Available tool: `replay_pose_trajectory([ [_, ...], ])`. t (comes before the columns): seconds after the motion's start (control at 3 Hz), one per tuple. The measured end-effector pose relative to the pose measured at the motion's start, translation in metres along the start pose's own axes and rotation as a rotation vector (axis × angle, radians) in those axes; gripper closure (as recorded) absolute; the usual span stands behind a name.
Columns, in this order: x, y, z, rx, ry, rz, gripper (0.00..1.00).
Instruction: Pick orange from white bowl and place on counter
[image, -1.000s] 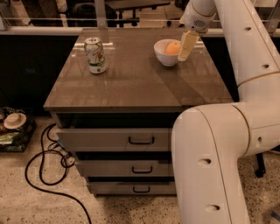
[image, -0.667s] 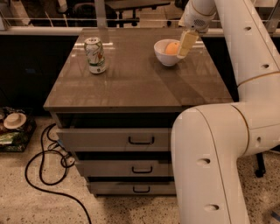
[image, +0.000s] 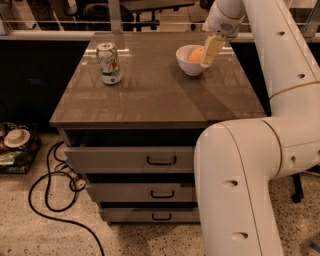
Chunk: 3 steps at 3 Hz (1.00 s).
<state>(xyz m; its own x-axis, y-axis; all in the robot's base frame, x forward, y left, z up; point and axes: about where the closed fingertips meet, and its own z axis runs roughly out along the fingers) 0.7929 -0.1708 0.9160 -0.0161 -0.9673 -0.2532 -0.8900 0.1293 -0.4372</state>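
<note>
The orange (image: 195, 55) lies inside the white bowl (image: 186, 65), which stands at the back right of the counter (image: 150, 95). My gripper (image: 206, 61) comes down from the arm's wrist (image: 225, 20) and sits at the bowl's right rim, right beside the orange and partly in front of it. Whether it touches the orange does not show.
A soda can (image: 108, 63) stands upright at the back left of the counter. The cabinet below has three drawers with black handles (image: 161, 161). My arm's large white links (image: 250, 190) fill the right side. A black cable (image: 55, 185) lies on the floor at left.
Hardly anything: the gripper stays at the bowl's right rim and the orange stays in the bowl.
</note>
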Motion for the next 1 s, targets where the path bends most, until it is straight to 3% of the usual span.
replay_pose_trajectory([
  [0.67, 0.0042, 0.0038, 0.0133, -0.020, 0.002, 0.009, 0.27],
  [1.0, 0.0071, -0.0022, 0.0111, 0.005, 0.012, 0.014, 0.26],
])
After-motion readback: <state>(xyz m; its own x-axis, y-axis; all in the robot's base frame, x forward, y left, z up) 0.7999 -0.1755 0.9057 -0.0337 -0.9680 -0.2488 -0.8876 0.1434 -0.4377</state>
